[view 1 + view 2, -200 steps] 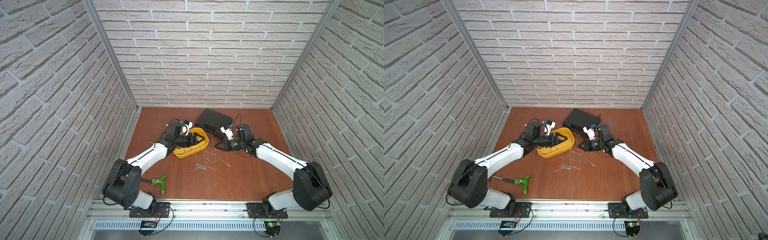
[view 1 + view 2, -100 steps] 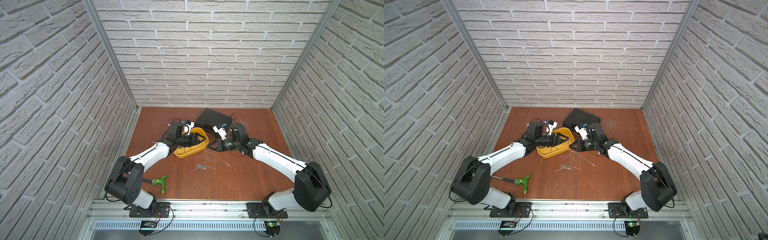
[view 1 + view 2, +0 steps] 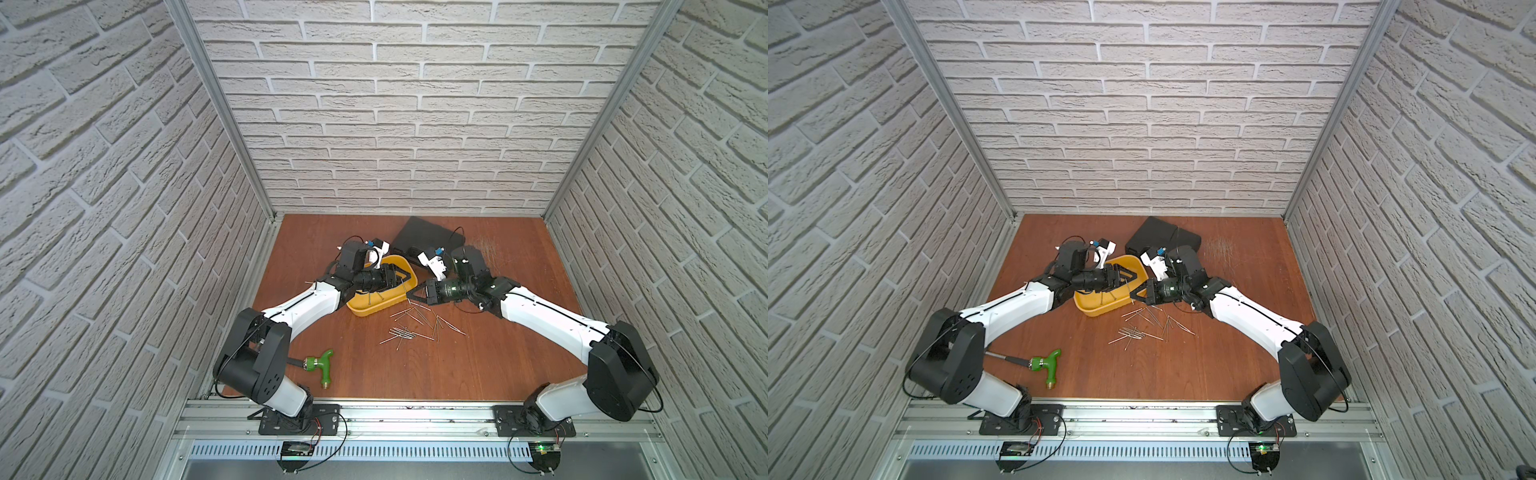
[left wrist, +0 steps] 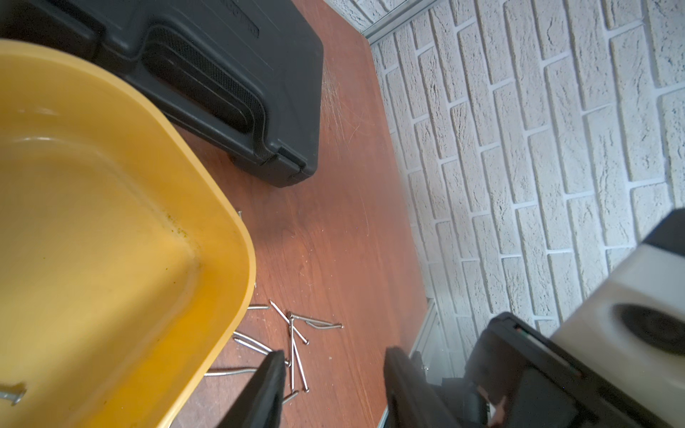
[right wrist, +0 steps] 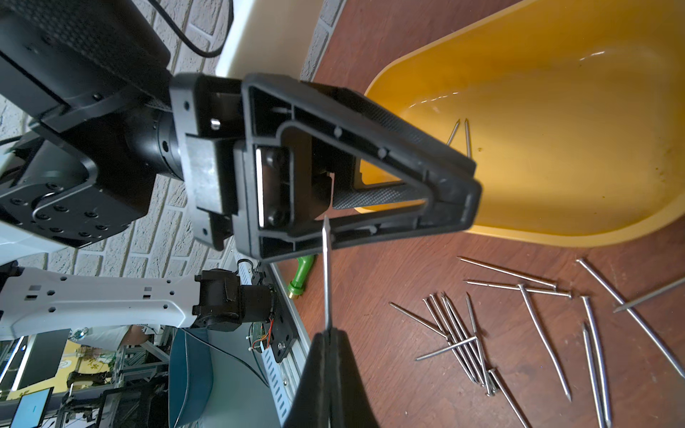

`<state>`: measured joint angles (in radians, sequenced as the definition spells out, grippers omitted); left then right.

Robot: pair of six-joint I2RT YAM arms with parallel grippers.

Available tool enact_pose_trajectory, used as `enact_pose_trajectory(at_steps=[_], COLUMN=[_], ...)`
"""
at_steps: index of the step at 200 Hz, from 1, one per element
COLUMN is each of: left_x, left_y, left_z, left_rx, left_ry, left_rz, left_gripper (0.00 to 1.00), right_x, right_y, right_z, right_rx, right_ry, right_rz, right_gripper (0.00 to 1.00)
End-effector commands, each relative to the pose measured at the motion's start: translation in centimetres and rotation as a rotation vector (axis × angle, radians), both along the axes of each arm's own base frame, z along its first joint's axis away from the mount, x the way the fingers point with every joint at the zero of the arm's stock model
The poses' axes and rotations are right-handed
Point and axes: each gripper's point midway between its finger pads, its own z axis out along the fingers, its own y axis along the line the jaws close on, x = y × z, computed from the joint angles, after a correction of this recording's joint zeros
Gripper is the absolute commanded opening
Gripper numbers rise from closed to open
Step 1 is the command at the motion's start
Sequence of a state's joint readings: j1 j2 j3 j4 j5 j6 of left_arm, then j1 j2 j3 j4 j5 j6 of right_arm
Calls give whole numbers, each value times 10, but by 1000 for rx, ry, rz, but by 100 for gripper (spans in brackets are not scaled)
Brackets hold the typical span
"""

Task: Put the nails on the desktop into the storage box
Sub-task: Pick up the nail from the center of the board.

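right wrist view: the right gripper (image 5: 326, 333) is clamped tight on one nail (image 5: 326, 274), its pointed shank projecting from the fingertips. left wrist view: the left gripper (image 4: 333, 355) has its jaws partly apart with nothing between them, positioned over the yellow storage box (image 4: 237, 237). a few nails (image 5: 461, 137) lie inside the box. the remaining nails (image 5: 459, 333) lie scattered on the desktop (image 5: 389, 389), just beside the box.

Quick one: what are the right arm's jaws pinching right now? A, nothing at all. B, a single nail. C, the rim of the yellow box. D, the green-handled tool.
B: in the right wrist view the right gripper has its jaws shut on one nail, which sticks straight out from between them.
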<state>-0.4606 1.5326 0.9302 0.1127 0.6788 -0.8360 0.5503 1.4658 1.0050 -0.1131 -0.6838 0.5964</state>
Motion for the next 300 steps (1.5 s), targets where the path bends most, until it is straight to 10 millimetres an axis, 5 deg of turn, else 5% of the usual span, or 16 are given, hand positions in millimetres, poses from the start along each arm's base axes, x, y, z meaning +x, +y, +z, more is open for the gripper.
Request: enact_pose_trajectory(at_steps=[1, 38, 70, 118, 187, 300], left_x=[8, 8, 16, 26, -8, -6], left_y=[-7, 0, 25, 55, 17, 20], left_z=[18, 16, 27, 45, 39, 26], left_rx=[-34, -23, -72, -125, -87, -28], left_ry=[-63, -47, -45, -41, -36, -28], left_rz=[-17, 1, 76, 142, -31, 6], left_gripper=[41, 43, 53, 55, 56, 53], right_x=[1, 2, 1, -4, 3, 2], right_y=[10, 11, 10, 11, 16, 17], right_z=[16, 16, 9, 2, 12, 19], right_rx=[46, 37, 14, 2, 12, 26], right_ry=[-27, -31, -16, -7, -24, -36], right_rz=[22, 25, 32, 40, 39, 31], right_gripper=[2, 2, 2, 2, 3, 2])
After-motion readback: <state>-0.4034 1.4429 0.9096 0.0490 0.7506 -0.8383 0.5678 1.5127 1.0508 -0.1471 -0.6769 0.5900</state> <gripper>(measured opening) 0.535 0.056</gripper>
